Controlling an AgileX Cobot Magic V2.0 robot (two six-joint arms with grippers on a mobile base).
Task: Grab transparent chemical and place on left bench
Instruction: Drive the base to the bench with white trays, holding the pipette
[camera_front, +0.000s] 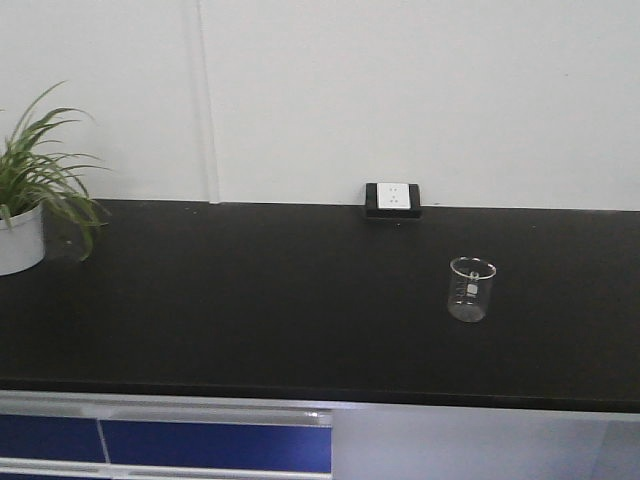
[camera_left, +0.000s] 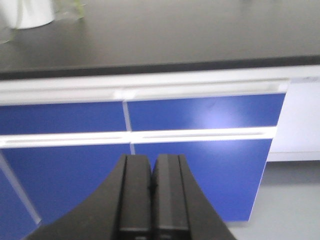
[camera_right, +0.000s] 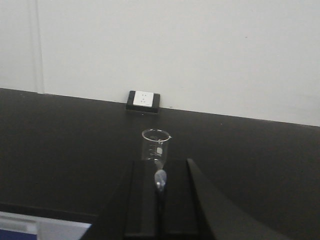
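Step in hand, as judged: approach and grasp. The beaker (camera_front: 472, 289), clear glass with printed graduations, stands upright and alone on the right part of a black bench (camera_front: 250, 300), well back from the front edge. Whether it holds liquid cannot be told. The right claw (camera_right: 159, 167) is level with the benchtop and lined up on the beaker, which is still well beyond its tips and untouched; the fingers are pressed together, so they must spread wider than the glass before advancing. A grip low on the wall, below the flared lip, squeezed gently, should suit smooth glass; the lift ought to be straight up to avoid tipping. The left claw (camera_left: 152, 160) is likewise closed, holds nothing, and points at blue drawers (camera_left: 200, 115) below the bench edge. A wall socket (camera_front: 393, 198) sits behind the beaker, well apart; a potted plant (camera_front: 30, 200) is at the far left. Nothing blocks the approach. The left bench appears in no view.
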